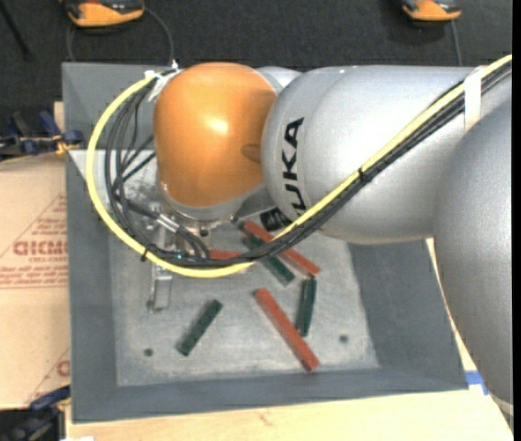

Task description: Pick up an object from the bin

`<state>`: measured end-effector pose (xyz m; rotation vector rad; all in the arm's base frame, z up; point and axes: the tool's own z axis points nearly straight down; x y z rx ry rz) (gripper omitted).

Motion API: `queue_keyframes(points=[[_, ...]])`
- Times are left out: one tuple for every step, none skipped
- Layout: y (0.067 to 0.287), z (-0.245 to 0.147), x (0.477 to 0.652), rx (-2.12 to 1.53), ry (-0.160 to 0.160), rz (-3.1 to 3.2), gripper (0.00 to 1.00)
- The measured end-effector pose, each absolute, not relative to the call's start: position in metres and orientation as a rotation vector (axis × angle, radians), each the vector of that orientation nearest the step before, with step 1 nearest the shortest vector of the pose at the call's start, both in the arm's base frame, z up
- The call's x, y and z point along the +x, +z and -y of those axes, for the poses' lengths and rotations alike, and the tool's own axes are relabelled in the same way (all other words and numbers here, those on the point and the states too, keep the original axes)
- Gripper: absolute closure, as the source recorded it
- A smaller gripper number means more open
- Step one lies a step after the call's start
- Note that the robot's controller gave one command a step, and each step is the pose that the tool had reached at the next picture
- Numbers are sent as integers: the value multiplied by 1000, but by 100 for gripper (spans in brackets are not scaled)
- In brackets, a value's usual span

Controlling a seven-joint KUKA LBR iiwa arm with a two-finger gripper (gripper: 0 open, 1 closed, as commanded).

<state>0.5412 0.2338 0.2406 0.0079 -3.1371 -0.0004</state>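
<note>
Dark green bar (198, 327) lies alone near the end effector (160, 289), likely the easiest pick; whether the end effector is open, I cannot tell.

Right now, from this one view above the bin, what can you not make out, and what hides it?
- Camera view: the far half of the bin floor, hidden under the orange cover and the grey arm.
- Camera view: the upper ends of a red stick and a green stick at mid-bin, which run under the arm.
- Camera view: the bin's right wall, behind the arm.
</note>
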Motion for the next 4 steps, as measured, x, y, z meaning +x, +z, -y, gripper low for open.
queue_keyframes(points=[[150, -172, 581, -66, 4, 3138, 0], [77, -91, 512, 183, 6, 3128, 0], [80, -96, 515, 185, -2, 3138, 100], [205, -111, 541, 134, -2, 3152, 100]])
